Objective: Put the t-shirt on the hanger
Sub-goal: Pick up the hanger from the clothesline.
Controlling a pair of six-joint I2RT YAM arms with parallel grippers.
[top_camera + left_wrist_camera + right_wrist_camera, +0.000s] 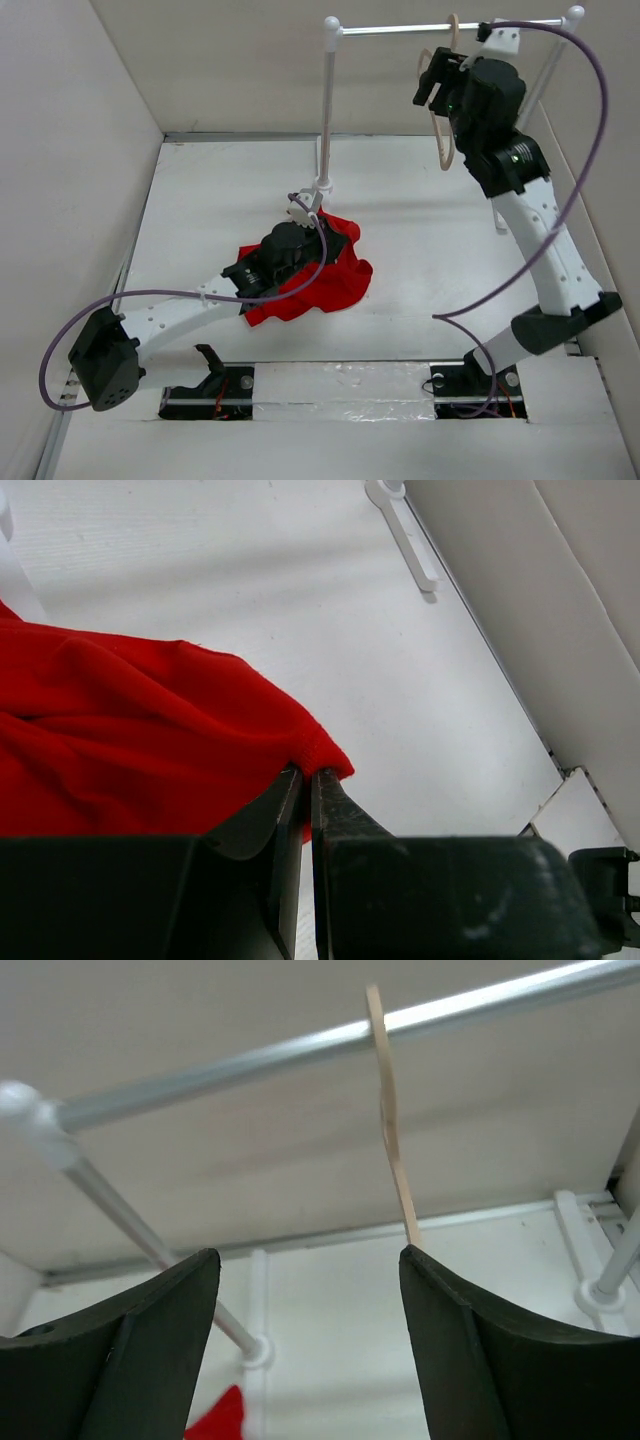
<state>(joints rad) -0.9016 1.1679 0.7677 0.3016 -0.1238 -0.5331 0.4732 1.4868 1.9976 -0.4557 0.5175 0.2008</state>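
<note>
**Desk:** Where is the shirt, and what has hold of it?

**Caption:** The red t-shirt (318, 278) lies crumpled on the table (420, 230) at the centre of the overhead view, by the foot of the white rack (327, 100). The left gripper (308, 772) has its fingers pressed together on the hemmed edge, low in its wrist view. A pinch at the border probably lets the cloth be lifted and opened out.

**Desk:** And the hanger?

**Caption:** The hanger (392, 1150) hangs by its hook from the silver rod (250, 1060), upper right in the overhead view and well apart from the shirt. The right gripper (305, 1260) is up at it, fingers spread wide. The tan strip runs down to the finger at frame right, but whether it touches cannot be told. It looks poised to take the hanger. The shirt is not yet on it.
</note>
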